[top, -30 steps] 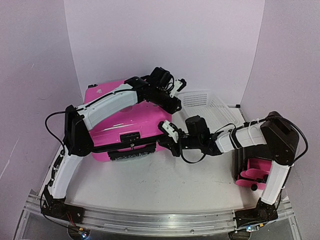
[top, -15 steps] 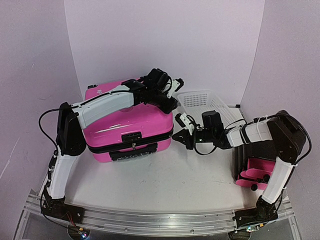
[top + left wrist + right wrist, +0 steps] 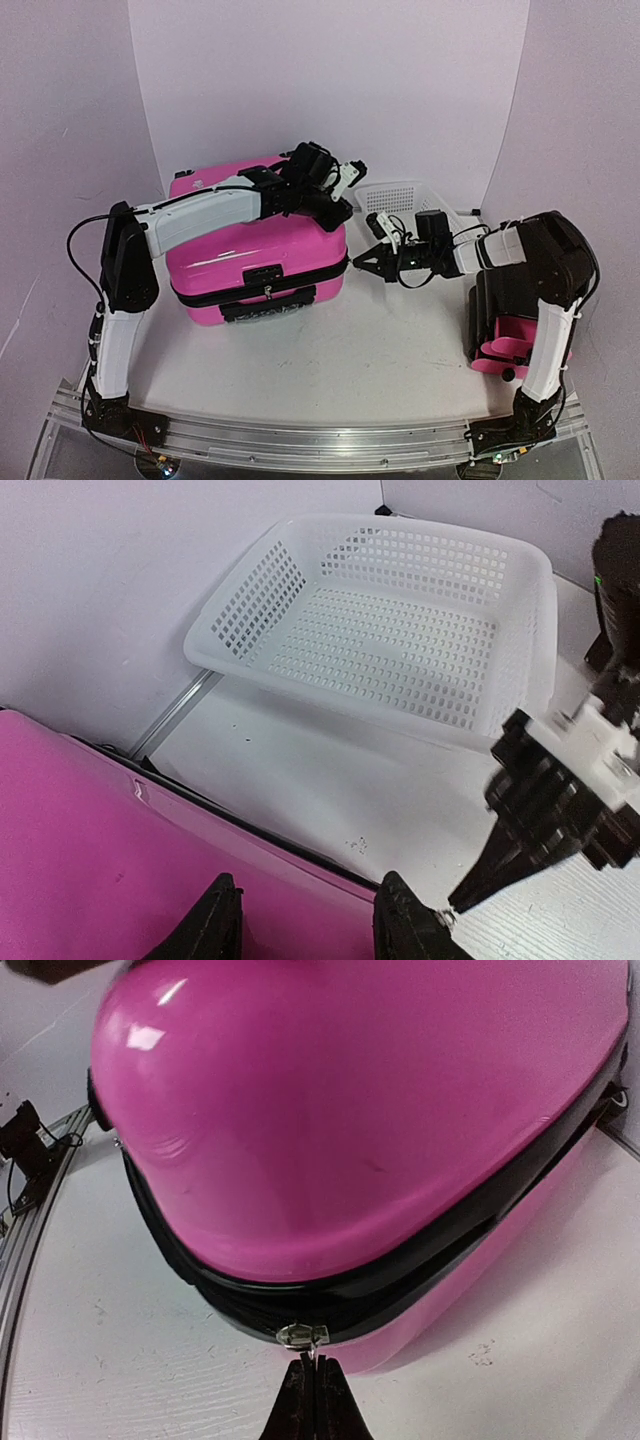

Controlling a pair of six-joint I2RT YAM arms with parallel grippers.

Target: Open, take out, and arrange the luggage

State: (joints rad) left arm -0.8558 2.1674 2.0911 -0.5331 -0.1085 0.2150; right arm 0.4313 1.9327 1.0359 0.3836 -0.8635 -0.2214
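White table [image 3: 330,350]: one luggage [image 3: 270,250], one basket [image 3: 430,525]; left jaws apart, right jaws pinch zipper [image 3: 303,1335].

White tabletop [image 3: 330,370], matte, lightly scuffed, with specks visible in the wrist views. A silver aluminium rail [image 3: 300,438] runs along its near edge. A white backdrop panel [image 3: 330,90] stands upright at the rear, and a thin metal strip [image 3: 175,712] lies where it meets the table. The left wall [image 3: 60,150] and right wall [image 3: 590,120] are pale lilac and angle inward. A white mesh basket [image 3: 400,197] sits at the back right, near the backdrop. A small black cabinet [image 3: 495,295] with pink drawers stands at the right edge. Light is soft and even, shadows on the table faint.
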